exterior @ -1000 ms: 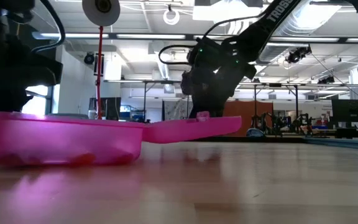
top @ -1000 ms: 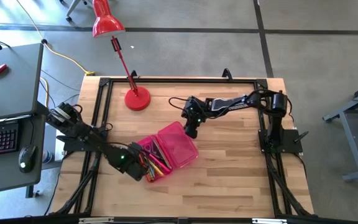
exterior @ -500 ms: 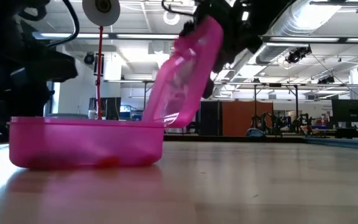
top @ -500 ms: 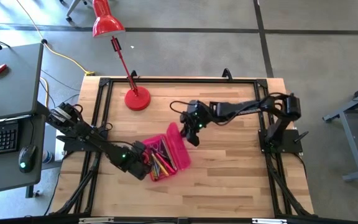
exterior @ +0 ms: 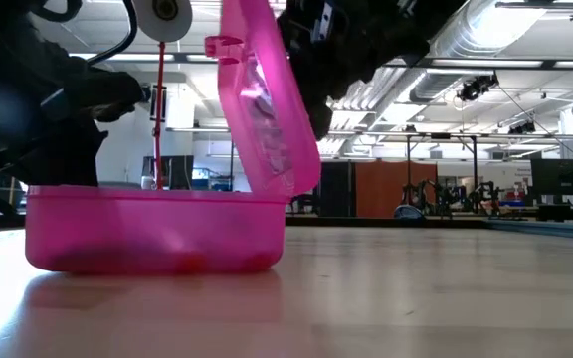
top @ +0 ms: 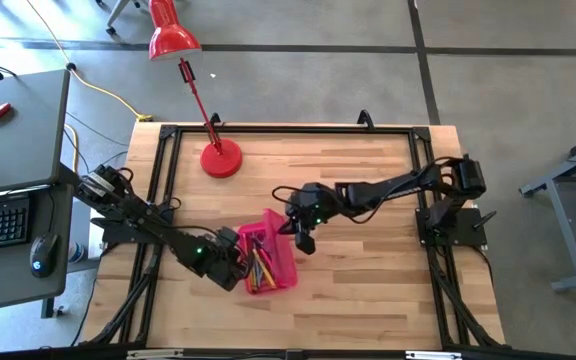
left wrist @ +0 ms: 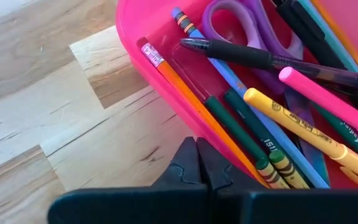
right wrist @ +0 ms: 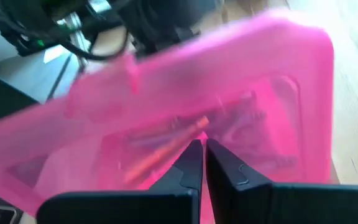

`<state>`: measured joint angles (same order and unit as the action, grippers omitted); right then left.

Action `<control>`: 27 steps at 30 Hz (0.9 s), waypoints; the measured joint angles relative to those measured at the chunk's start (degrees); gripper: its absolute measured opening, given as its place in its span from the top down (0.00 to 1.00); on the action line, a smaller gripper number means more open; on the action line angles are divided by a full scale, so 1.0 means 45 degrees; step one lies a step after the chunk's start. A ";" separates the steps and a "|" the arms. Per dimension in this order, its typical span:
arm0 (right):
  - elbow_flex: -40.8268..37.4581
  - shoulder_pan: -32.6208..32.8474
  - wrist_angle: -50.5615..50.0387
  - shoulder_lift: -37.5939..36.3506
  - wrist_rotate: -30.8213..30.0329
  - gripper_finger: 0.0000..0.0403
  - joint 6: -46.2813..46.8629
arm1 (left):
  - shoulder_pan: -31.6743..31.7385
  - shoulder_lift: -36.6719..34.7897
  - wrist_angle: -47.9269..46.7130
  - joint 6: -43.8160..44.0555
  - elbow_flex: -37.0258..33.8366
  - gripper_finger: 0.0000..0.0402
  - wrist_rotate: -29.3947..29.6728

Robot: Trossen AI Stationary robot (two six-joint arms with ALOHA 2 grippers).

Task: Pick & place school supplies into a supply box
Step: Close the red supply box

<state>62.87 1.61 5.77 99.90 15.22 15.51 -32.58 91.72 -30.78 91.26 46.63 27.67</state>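
The translucent hot-pink plastic pencil case (top: 266, 257) sits on the pale wooden worktop (top: 368, 290), toward its front-left part. Its hinged lid (exterior: 263, 104) stands tilted up over the tray, past upright and leaning over the contents. Inside lie an orange pencil (left wrist: 191, 102), a yellow marker (left wrist: 297, 124), green pencils (left wrist: 241, 134), a pink marker (left wrist: 325, 99), a dark pen (left wrist: 260, 59) and purple-handled scissors (left wrist: 232, 22), all jumbled lengthwise. The right tool (top: 299, 229) presses against the lid's outer face, its two fingers brought together. The left tool (top: 230, 262) rests at the case's left end, fingers also closed together with nothing between them. A red desk lamp (top: 196, 85) stands at the worktop's far-left corner, well apart.
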 joint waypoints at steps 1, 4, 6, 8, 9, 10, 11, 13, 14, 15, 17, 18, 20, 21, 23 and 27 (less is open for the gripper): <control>0.0000 0.0075 0.0200 0.0000 -0.0079 1.00 -0.0005 | -0.0001 0.0000 0.0041 -0.0089 0.0000 0.98 0.0031; 0.0000 0.0276 0.0688 0.0005 -0.0210 1.00 0.0019 | -0.0003 0.0000 0.0657 -0.0347 0.0000 0.94 0.0189; 0.0000 0.0377 0.0948 0.0041 -0.0420 1.00 0.0018 | -0.0003 0.0000 0.1212 -0.0490 0.0000 0.92 0.0345; 0.0000 0.0453 0.1140 0.0167 -0.0490 1.00 0.0114 | 0.0000 0.0000 0.1696 -0.0862 0.0000 0.92 0.0477; 0.0000 0.0488 0.1201 0.0284 -0.0490 1.00 0.0211 | 0.0002 0.0000 0.1894 -0.0994 0.0006 0.93 0.0601; 0.0000 0.0524 0.1304 0.0407 -0.0497 1.00 0.0240 | 0.0002 0.0000 0.1968 -0.1083 0.0034 0.95 0.0692; 0.0000 0.0554 0.1344 0.0524 -0.0503 1.00 0.0249 | 0.0003 0.0000 0.1986 -0.1177 0.0062 0.96 0.0760; 0.0000 0.0635 0.1337 0.0759 -0.0596 1.00 0.0267 | 0.0091 -0.0005 0.1989 -0.1247 0.0083 0.98 0.0897; 0.0005 0.0675 0.1346 0.0898 -0.0664 1.00 0.0267 | 0.0156 -0.0005 0.1980 -0.1266 0.0083 0.97 0.0892; 0.0005 0.0725 0.1285 0.0996 -0.0738 1.00 0.0267 | 0.0186 -0.0005 0.1966 -0.1274 0.0083 0.97 0.0890; 0.0005 0.0769 0.1270 0.1204 -0.0747 1.00 0.0267 | 0.0277 -0.0005 0.1954 -0.1274 0.0083 0.94 0.0836; 0.0005 0.0777 0.1257 0.1282 -0.0738 1.00 0.0267 | 0.0283 -0.0005 0.1923 -0.1276 0.0083 0.93 0.0750; 0.0005 0.0772 0.1300 0.1427 -0.0765 1.00 0.0267 | 0.0278 -0.0007 0.1819 -0.1274 0.0083 0.92 0.0481; 0.0005 0.0772 0.1303 0.1529 -0.0873 1.00 0.0267 | 0.0269 -0.0055 0.1711 -0.1252 0.0083 0.92 0.0310; 0.0005 0.0769 0.1256 0.1702 -0.1276 1.00 0.0270 | 0.0235 -0.0265 0.1349 -0.1023 0.0083 0.95 0.0122; 0.0005 0.0704 0.1353 0.1983 -0.1331 1.00 0.0506 | -0.0094 -0.1122 -0.0145 -0.0229 0.0087 0.98 0.0096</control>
<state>62.89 4.78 11.86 108.82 9.23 17.78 -33.01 86.67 -31.43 90.23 47.02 28.10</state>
